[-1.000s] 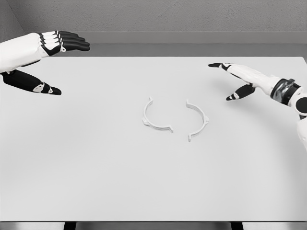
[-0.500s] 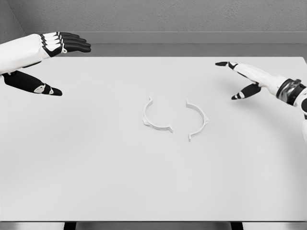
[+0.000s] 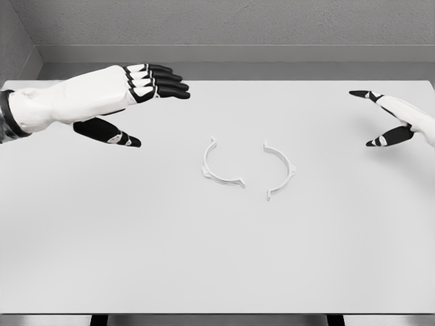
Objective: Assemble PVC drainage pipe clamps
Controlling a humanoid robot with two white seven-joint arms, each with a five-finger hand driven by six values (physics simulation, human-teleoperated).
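Two white half-ring pipe clamp pieces lie flat near the middle of the white table [image 3: 136,244]. The left clamp half [image 3: 217,168] curves open toward the right; the right clamp half [image 3: 281,171] curves open toward the left, with a gap between them. My left hand [image 3: 146,102] hovers up and left of the left half, open, fingers stretched forward and thumb below. My right hand [image 3: 384,119] is far at the right edge, open, holding nothing, well away from the right half.
A grey wall [image 3: 238,24] runs behind the table's far edge. The table's front edge lies near the bottom of the picture.
My left hand has moved right, toward the clamp pieces. My right hand has drawn back toward the right edge. The clamp halves have not moved.
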